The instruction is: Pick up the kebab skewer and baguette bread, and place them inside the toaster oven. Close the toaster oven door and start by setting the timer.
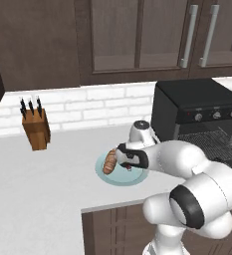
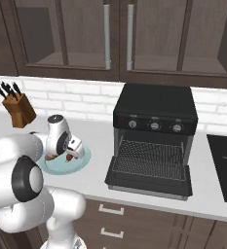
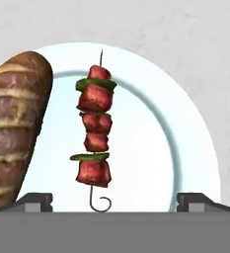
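The kebab skewer [image 3: 94,136], red meat chunks with green pieces on a thin stick, lies in the middle of a pale blue plate [image 3: 185,133]. Beside it on the plate's edge rests the golden-brown baguette bread [image 3: 15,123]. My gripper [image 3: 114,202] hovers just above the plate, open, its fingertips [image 3: 35,200] wide apart on either side of the skewer's hooked end and holding nothing. From the base, the gripper [image 1: 126,163] hangs over the plate [image 1: 135,179] next to the baguette [image 1: 109,162]. The black toaster oven [image 2: 156,104] stands to the right, its door [image 2: 149,182] dropped open flat.
A wire rack [image 2: 151,155] shows inside the oven, under a row of silver knobs [image 2: 155,125]. A wooden knife block [image 1: 35,127] stands at the back left by the brick wall. A dark cooktop [image 2: 224,165] lies right of the oven. Cabinets hang overhead.
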